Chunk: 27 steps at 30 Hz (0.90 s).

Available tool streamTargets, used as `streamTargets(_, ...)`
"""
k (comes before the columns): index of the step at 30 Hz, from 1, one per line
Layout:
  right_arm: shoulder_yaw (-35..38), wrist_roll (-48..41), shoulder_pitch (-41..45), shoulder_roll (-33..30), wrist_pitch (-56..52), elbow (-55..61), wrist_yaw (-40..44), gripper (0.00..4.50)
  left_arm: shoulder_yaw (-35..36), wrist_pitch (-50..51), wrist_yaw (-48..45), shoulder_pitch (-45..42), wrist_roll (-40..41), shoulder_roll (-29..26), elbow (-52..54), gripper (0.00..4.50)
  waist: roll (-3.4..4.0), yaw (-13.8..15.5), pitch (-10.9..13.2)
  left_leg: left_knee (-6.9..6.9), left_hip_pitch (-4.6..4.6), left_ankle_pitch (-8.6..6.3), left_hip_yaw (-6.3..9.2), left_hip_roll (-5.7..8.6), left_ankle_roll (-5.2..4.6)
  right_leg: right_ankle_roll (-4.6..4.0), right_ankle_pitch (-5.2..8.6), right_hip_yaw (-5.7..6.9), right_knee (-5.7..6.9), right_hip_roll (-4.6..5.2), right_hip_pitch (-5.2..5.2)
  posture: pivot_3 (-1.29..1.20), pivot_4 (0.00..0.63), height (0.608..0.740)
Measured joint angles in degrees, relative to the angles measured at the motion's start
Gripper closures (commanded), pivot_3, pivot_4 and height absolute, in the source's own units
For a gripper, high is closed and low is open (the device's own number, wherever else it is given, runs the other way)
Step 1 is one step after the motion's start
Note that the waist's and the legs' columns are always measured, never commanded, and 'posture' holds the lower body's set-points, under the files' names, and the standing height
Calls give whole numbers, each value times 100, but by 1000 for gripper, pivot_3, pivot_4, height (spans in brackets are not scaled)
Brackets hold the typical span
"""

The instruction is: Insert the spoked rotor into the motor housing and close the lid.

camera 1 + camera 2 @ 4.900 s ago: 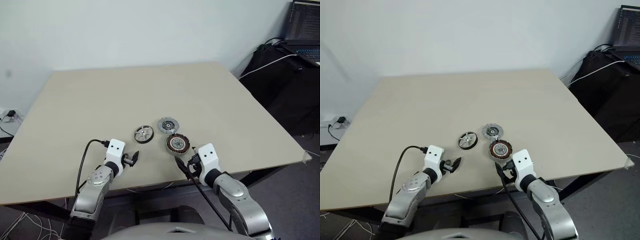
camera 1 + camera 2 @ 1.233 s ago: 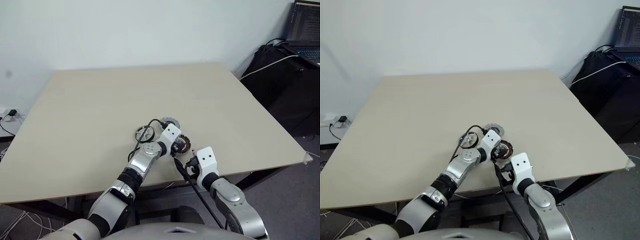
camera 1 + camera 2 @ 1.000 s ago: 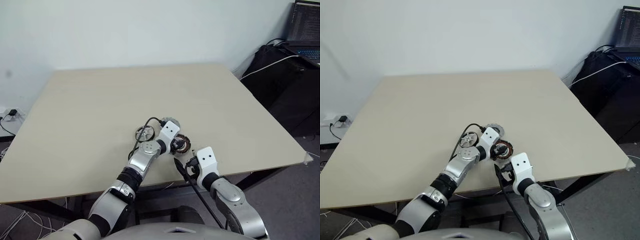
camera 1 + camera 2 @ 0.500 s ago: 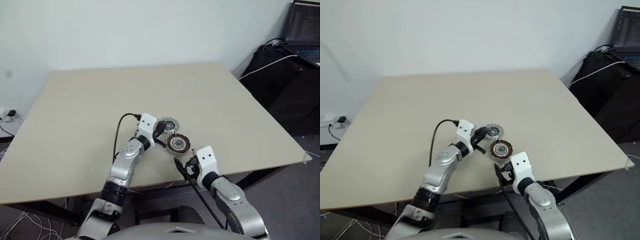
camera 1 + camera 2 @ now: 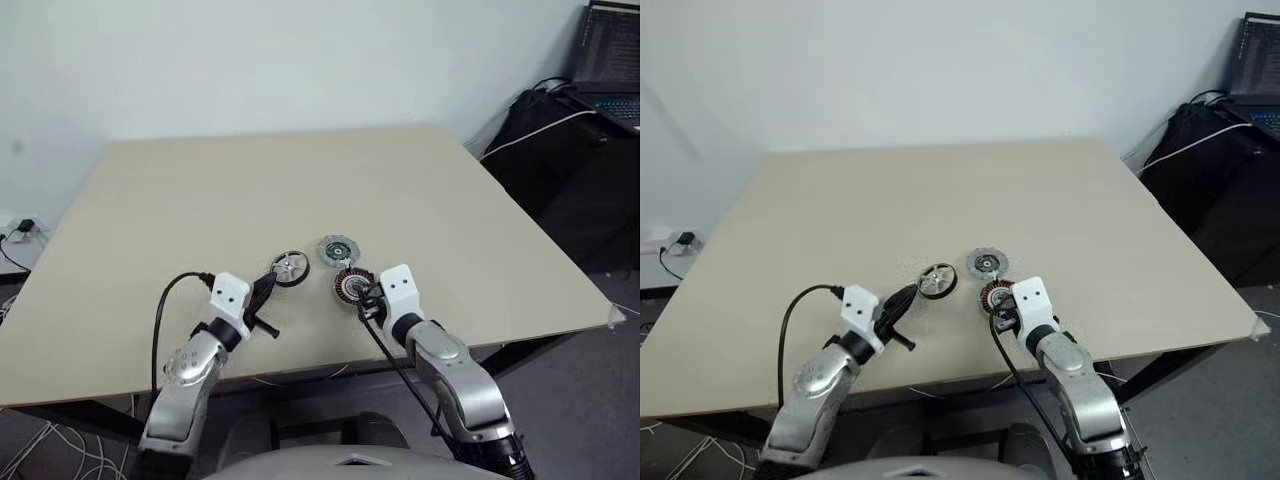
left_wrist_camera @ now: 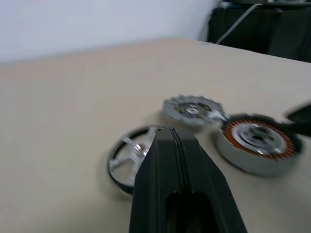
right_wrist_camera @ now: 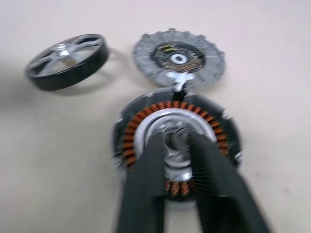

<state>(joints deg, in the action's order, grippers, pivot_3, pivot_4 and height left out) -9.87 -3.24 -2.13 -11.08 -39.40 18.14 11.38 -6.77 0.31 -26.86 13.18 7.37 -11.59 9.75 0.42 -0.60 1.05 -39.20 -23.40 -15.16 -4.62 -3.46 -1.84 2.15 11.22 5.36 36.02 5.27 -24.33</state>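
The right gripper (image 7: 177, 141) has its two ribbed black fingers (image 7: 146, 179) drawn close together over the pale metal hub of the motor housing (image 7: 146, 127), tips on or just above that hub; whether they truly pinch it cannot be told. The housing is a round dark disc with a ring of copper-coloured windings around a shiny centre, lying flat near the worktop's (image 5: 200, 200) front edge. The left gripper (image 6: 171, 133) is fully closed, its smooth black fingers pressed flat together and holding nothing, the tip just short of the spoked rotor (image 6: 127, 154). The rotor is a silver wheel with broad spokes and a dark rim, tilted on the matte beige worktop. The lid (image 7: 179, 57), a grey disc with a toothed, ribbed edge and darker centre, lies just behind the housing, almost touching it.
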Motion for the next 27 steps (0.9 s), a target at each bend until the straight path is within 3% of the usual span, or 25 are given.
streamTargets(9, 163, 148, 683, -18, -725, -508, -270, 4488, -179, -211, -77, 642, -10, -50, 21, 4500, 14, 3, 6, 1, -8, 0, 0, 0, 0, 0, 0, 1, 0, 0, -8, 0, 0, 740)
streamTargets(27, 57, 280, 1095, 41, -872, -1134, -256, 4488, -508, -908, 432, 211, -616, 66, -397, 4500, 26, -8, 7, 3, -10, 2, -5, 1, -3, -1, 0, -1, 1, -3, -12, 0, 0, 740)
